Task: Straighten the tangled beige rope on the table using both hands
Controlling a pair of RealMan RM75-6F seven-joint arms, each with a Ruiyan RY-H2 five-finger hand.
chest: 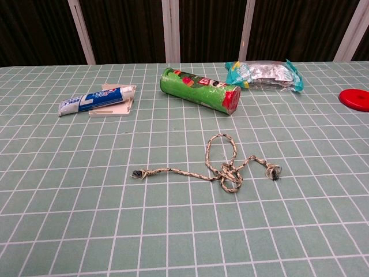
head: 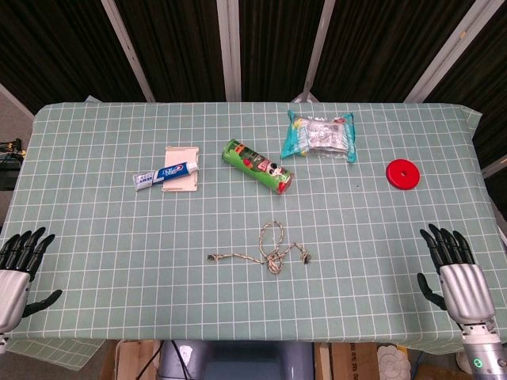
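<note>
The tangled beige rope (head: 269,251) lies near the middle of the green checked table (head: 119,229), with a loop at the back, a knot below it and two frayed ends out to either side. In the chest view the rope (chest: 222,163) shows the same tangle. My left hand (head: 14,269) hovers at the table's near left corner, fingers spread and holding nothing. At the near right corner my right hand (head: 457,273) is also spread and holds nothing. Both hands are far from the rope and are out of the chest view.
Behind the rope lie a green snack tube (head: 257,166), a toothpaste tube (head: 165,175) on a beige card (head: 180,179), a teal snack bag (head: 320,135) and a red disc (head: 402,174).
</note>
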